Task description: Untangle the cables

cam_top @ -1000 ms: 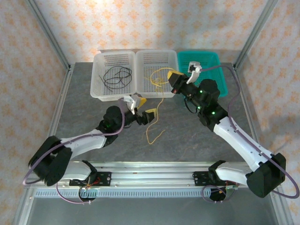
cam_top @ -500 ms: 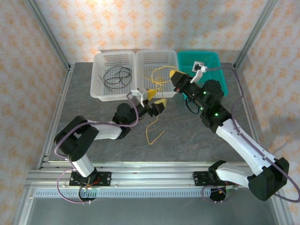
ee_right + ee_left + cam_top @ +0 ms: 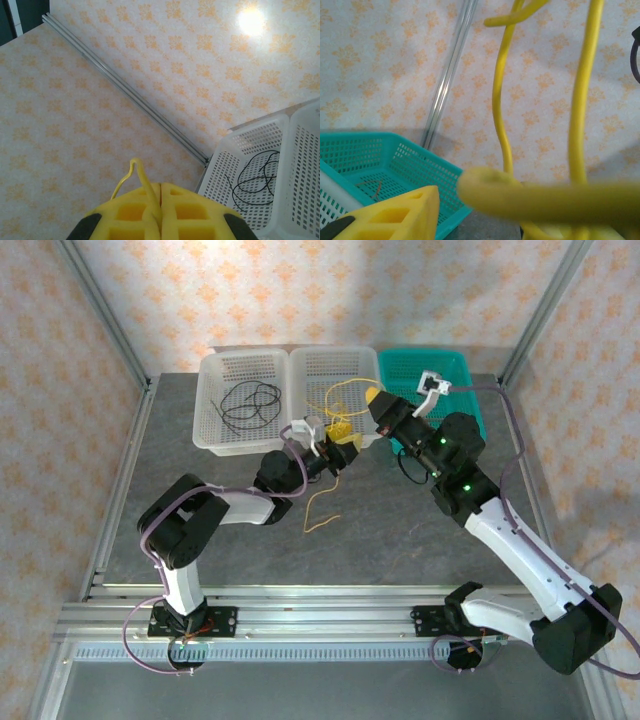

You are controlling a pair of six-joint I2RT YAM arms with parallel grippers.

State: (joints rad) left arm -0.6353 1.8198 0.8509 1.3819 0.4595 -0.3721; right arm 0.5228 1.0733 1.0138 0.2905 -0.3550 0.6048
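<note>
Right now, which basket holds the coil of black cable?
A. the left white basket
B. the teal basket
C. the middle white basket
A: in the view from above, the black cable lies coiled on the floor of the left white basket.

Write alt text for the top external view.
The right gripper is shut on a yellow cable at the right edge of the middle white basket, and the left gripper is at the same cable at the basket's front. A black cable lies in the left white basket.
</note>
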